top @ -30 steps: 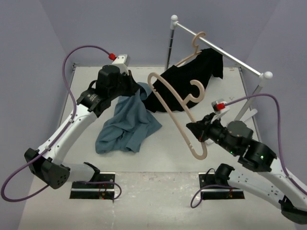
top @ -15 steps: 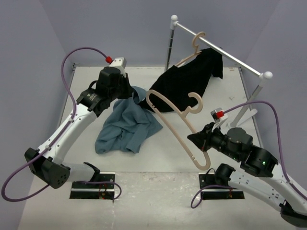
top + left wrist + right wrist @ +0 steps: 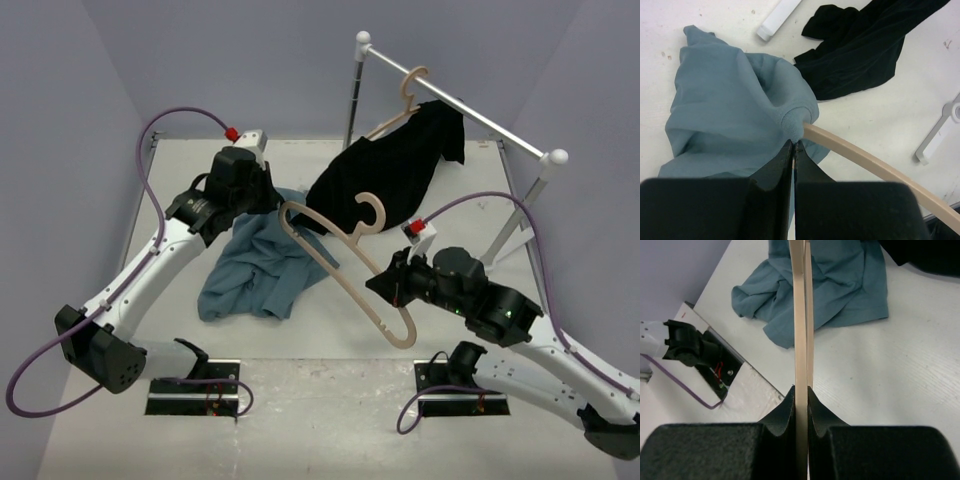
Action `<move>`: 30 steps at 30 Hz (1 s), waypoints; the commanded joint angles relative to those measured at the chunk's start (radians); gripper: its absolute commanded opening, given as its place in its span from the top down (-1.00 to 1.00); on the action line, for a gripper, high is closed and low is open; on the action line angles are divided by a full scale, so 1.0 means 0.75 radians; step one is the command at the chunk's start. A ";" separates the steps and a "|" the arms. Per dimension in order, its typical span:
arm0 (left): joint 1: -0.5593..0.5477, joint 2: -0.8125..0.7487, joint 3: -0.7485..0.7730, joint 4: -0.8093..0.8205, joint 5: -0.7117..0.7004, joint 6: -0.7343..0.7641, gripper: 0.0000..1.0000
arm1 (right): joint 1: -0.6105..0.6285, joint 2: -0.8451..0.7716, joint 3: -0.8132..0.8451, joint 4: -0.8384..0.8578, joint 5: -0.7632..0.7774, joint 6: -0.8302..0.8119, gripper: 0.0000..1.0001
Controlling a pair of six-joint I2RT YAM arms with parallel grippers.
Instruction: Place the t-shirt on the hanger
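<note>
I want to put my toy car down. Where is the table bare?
The white table is bare along the near edge, between the crumpled blue-grey t-shirt and the arms' base plates, and in the far left corner. The middle is crowded: t-shirt, black garment and the pale wooden hanger held above it.

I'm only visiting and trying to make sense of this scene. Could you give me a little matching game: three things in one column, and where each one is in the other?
Things:
1. t-shirt
2. hanger
3. black garment

Places:
A. hanging from the rail
B. pinched in the left gripper
C. clamped in the right gripper

Pairs: 1-B, 2-C, 3-A
</note>
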 commanded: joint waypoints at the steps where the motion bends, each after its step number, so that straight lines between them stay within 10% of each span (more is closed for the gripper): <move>1: 0.005 -0.025 -0.017 0.062 0.050 -0.008 1.00 | 0.005 0.081 0.097 0.141 0.144 -0.015 1.00; 8: 0.005 -0.056 -0.044 0.087 0.100 -0.010 1.00 | 0.007 0.211 0.176 0.297 0.243 0.013 1.00; 24: 0.289 -0.133 0.013 -0.035 0.140 0.088 1.00 | 0.036 0.430 -0.115 0.846 -0.413 0.249 1.00; 30: 0.289 -0.238 -0.097 -0.005 0.203 0.044 1.00 | 0.035 0.686 0.193 0.702 0.054 0.266 1.00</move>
